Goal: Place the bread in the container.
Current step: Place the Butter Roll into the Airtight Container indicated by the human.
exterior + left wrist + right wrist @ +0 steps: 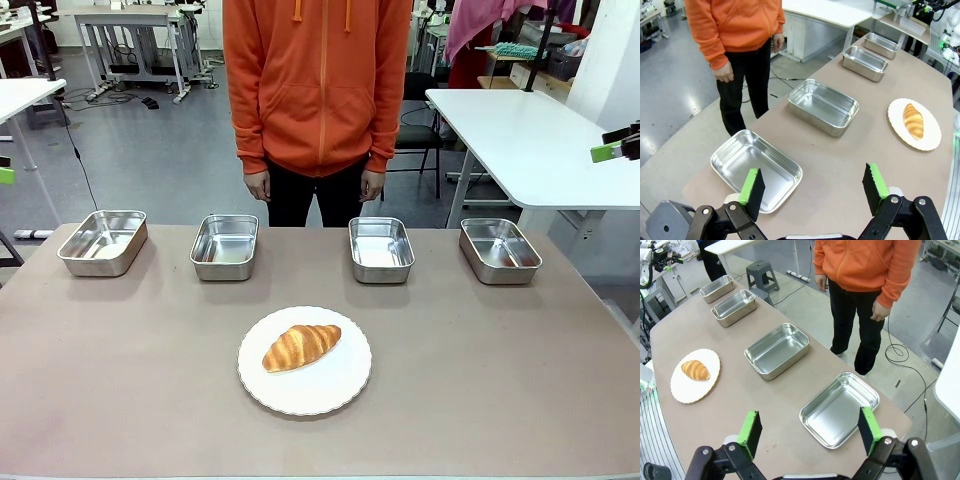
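The bread [301,346], a golden-brown croissant, lies on a round white plate [320,388] at the near middle of the table. Several identical steel containers stand in a row behind it, among them the far-left [103,241] and far-right [500,250] ones; all look empty. My left gripper [813,185] is open above the table beside one end container [756,167], with the bread [913,121] far off. My right gripper [809,431] is open above the other end container [839,409], and the bread [695,370] lies far to its left. Neither gripper holds anything.
A person in an orange hoodie [318,85] stands at the table's far edge behind the middle containers, hands at their sides. Bare brown tabletop [500,380] surrounds the plate. A white table [530,140] stands beyond the right end.
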Available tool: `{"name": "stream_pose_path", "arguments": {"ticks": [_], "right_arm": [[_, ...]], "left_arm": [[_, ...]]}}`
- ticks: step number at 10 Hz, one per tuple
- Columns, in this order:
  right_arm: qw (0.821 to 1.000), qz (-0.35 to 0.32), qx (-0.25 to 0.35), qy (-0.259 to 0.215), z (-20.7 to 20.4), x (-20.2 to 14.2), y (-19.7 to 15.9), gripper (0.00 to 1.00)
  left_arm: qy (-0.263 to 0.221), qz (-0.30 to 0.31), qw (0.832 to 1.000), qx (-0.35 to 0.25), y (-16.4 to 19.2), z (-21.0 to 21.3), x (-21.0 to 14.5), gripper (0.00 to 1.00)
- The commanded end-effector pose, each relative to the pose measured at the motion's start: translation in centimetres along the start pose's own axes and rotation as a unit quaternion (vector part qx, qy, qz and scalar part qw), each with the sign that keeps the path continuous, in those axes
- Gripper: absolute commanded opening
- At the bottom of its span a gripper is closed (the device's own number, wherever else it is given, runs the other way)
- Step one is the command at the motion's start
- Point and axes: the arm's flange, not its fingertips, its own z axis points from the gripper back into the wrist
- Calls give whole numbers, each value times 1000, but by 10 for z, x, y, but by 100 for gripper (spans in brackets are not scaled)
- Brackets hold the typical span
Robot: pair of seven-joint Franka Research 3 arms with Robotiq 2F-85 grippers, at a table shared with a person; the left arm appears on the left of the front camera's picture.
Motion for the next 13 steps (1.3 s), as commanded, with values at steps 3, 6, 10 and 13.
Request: {"name": "stream_pose_path", "arguments": {"ticks": [3, 6, 10, 13], "right_arm": [[1000, 2, 1, -6, 1, 2, 1, 100], [1000, 2, 1, -6, 1, 2, 1, 100], [1000, 2, 1, -6, 1, 2, 1, 100], [1000, 2, 1, -6, 1, 2, 1, 100]], "left_arm": [[-6, -7, 1000, -2, -1, 2, 0, 100], [-6, -7, 1000, -2, -1, 2, 0, 100], [-6, -7, 1000, -2, -1, 2, 0, 100], [-6, -7, 1000, -2, -1, 2, 0, 100]]}}
